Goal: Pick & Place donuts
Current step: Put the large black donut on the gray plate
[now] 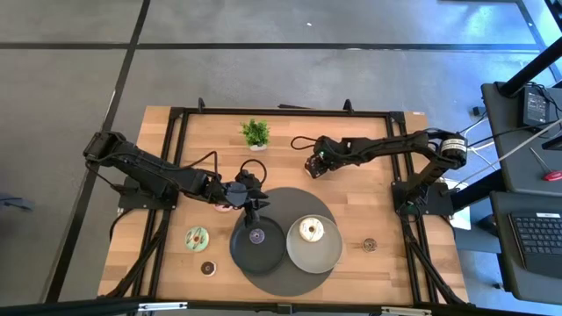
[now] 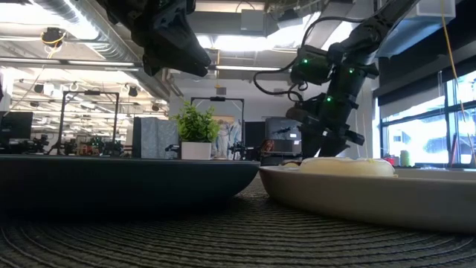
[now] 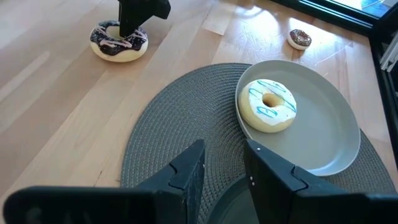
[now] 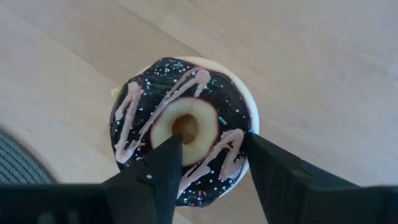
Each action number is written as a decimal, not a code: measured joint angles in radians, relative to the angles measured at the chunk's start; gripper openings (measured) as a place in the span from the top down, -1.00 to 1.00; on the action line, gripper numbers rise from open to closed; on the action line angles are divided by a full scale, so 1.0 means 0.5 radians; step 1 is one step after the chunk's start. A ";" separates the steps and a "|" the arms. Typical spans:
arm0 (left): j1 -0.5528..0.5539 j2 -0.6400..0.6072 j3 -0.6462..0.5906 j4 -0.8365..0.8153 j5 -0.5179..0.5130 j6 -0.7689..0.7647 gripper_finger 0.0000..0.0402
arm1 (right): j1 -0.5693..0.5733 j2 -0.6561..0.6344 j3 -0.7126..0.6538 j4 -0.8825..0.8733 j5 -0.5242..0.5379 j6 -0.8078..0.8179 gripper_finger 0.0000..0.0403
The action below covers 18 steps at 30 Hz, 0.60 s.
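Note:
A chocolate donut (image 4: 180, 118) with pink drizzle lies flat on the bare wood behind the mat. My right gripper (image 4: 211, 146) comes down on it, open, with one finger in the donut's hole and the other outside its rim. My left gripper (image 3: 224, 158) hangs open above the dark plate (image 1: 241, 250) with nothing between its fingers. A tiny purple donut (image 1: 256, 235) lies on that plate. A white donut (image 3: 268, 104) lies on the grey plate (image 3: 336, 124). A green donut (image 1: 197, 237) lies on the wood at the left. A pink one (image 1: 226, 207) shows partly under my left arm. My right gripper has one finger (image 4: 166, 155) in the chocolate donut's hole and the other (image 4: 264, 158) outside the ring's near wall (image 4: 224, 155), coming steeply from above. Whether the fingers touch the ring, I cannot tell. The donut lies flat on the wood.
Both plates stand on a round woven mat (image 1: 285, 279) near the table's front edge. Tiny brown donuts lie on the wood at the front left (image 1: 208, 268) and to the right of the mat (image 1: 370, 245). A small potted plant (image 1: 255, 133) stands at the back.

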 joint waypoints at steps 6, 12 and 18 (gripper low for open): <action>0.000 0.000 0.000 0.000 -0.001 0.033 0.48 | -0.001 0.000 0.000 -0.003 0.001 -0.048 0.48; 0.000 0.000 0.000 -0.001 0.000 0.037 0.47 | 0.007 -0.040 -0.002 -0.017 -0.025 -0.189 0.77; 0.000 0.000 0.000 -0.002 0.001 0.037 0.45 | 0.101 -0.233 -0.002 -0.016 -0.062 -0.359 0.83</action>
